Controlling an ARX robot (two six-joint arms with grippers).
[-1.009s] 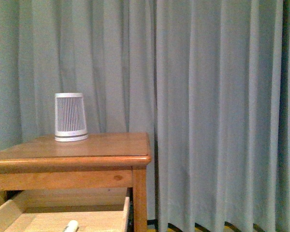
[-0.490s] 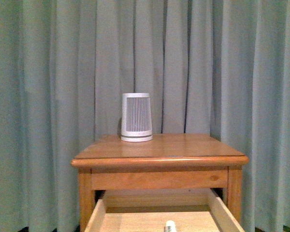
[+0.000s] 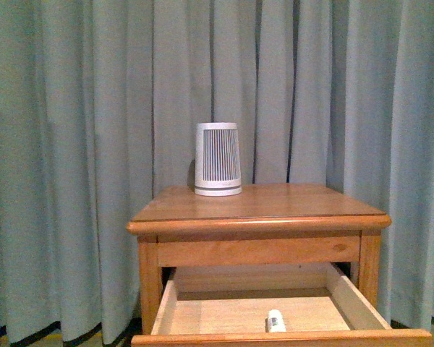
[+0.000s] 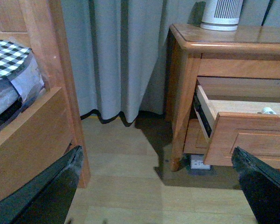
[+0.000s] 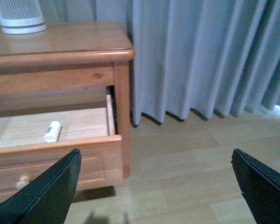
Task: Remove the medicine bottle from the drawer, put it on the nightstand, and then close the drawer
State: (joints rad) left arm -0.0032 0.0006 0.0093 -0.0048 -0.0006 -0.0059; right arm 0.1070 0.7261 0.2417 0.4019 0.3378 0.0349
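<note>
The medicine bottle (image 3: 275, 320) lies on its side on the pale floor of the open drawer (image 3: 356, 302), low in the front view and a little right of centre, near the drawer's front edge; my right wrist view shows it too (image 5: 52, 131), at the lower left. The drawer stands pulled well out of the nightstand (image 3: 275, 206), whose top carries only a ribbed white device (image 3: 218, 159) near its back edge, against the grey curtain (image 3: 72, 144). A second ago the nightstand sat at the lower left of the front view with the bottle barely showing; now it is centred and the whole drawer is in sight, so I judge I am squared up to reach in. My left hand (image 4: 155, 151) and right hand (image 5: 155, 151) are both spread wide and empty, above the floor, well apart from the bottle.
</note>
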